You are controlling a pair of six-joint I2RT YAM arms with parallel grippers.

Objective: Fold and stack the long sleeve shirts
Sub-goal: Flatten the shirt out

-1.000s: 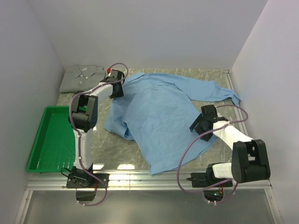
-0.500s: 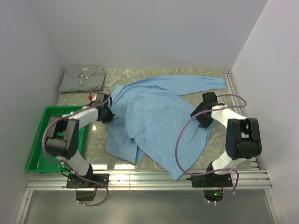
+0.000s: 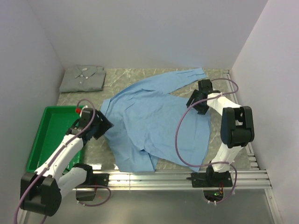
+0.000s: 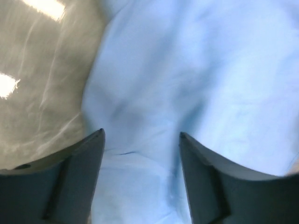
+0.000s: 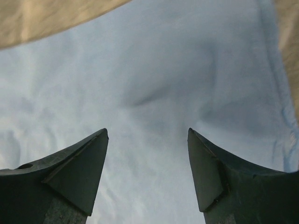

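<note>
A light blue long sleeve shirt [image 3: 154, 123] lies spread and rumpled in the middle of the table, one sleeve [image 3: 187, 76] reaching toward the back. The pale grey-green shirt [image 3: 83, 78] sits folded at the back left corner. My left gripper [image 3: 106, 125] is at the blue shirt's left edge. In the left wrist view it [image 4: 141, 134] is open, with blue cloth [image 4: 187, 70] lying under the gap and bare table to the left. My right gripper [image 3: 194, 102] is over the shirt's back right corner, at the hem. The right wrist view shows it [image 5: 147, 132] open above blue cloth [image 5: 154, 70].
A green plastic tray [image 3: 35, 154] stands at the front left, next to my left arm. White walls close in the table on the left, back and right. A metal rail [image 3: 154, 177] runs along the near edge.
The left gripper came from the back near the collar to the shirt's front-left edge, closing and then opening. The right gripper moved toward the back. The blue shirt shifted and turned, its sleeve swinging leftward.
</note>
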